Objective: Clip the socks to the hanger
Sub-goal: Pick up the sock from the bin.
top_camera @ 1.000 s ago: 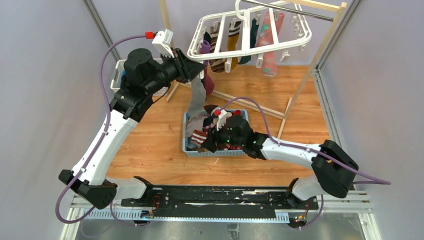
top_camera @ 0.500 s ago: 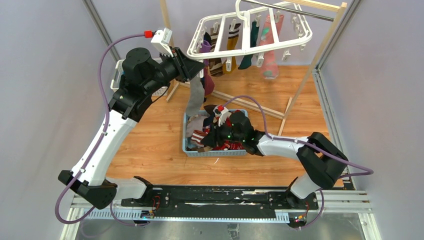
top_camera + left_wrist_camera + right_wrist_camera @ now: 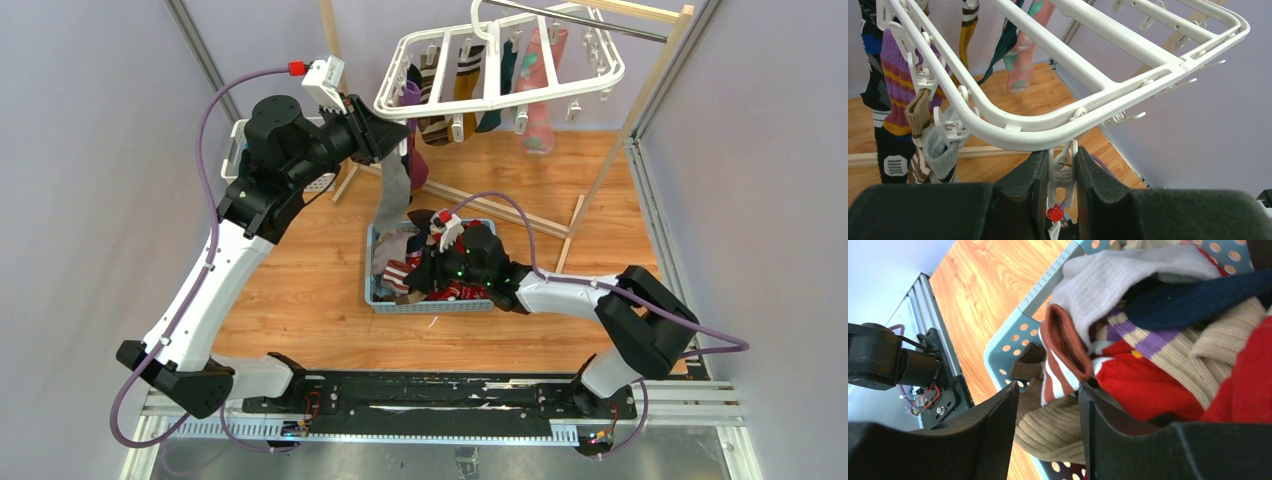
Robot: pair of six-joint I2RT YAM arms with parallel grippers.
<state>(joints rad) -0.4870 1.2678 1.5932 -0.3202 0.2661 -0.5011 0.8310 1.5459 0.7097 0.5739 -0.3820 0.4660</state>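
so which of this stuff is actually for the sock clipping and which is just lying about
For the job: hanger; clip squeezed in the left pincer; socks in the blue basket; right pincer open over them.
Lying about: white basket; wooden rack.

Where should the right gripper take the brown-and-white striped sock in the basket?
Likely by its brown cuff, at a slant from the side. The cuff stands up as a narrow ridge clear of the other socks, near the basket rim, and it lines up with the open right gripper.
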